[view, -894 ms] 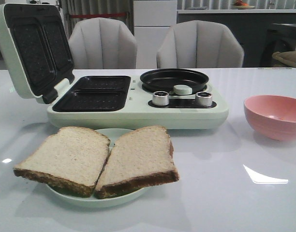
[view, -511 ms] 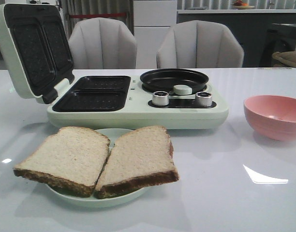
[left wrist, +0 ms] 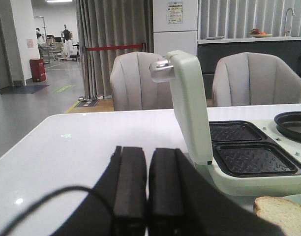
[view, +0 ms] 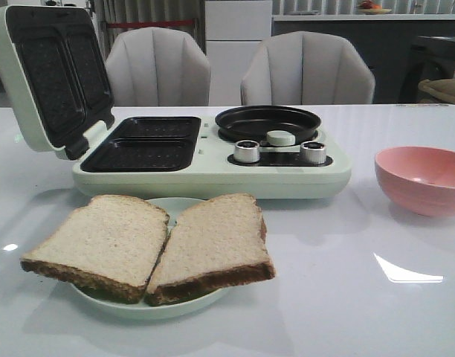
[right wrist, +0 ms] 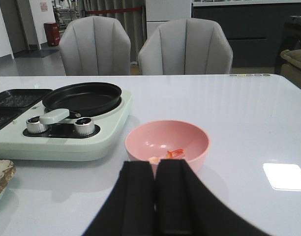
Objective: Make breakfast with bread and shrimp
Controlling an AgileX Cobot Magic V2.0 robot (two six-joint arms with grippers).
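1. Counter (view: pixel 346 297): white, bare stretch between the breakfast maker (view: pixel 213 167) and the near edge.
2. Bread (view: pixel 149 245): two slices touching on a pale plate (view: pixel 149 309), beside the left pincer (left wrist: pixel 147 187), jaws together, empty.
3. Shrimp (right wrist: pixel 172 154) in the pink bowl (right wrist: pixel 166 142), just beyond the right pincer (right wrist: pixel 155 194), closed, empty.
4. Nothing has shifted since earlier frames.
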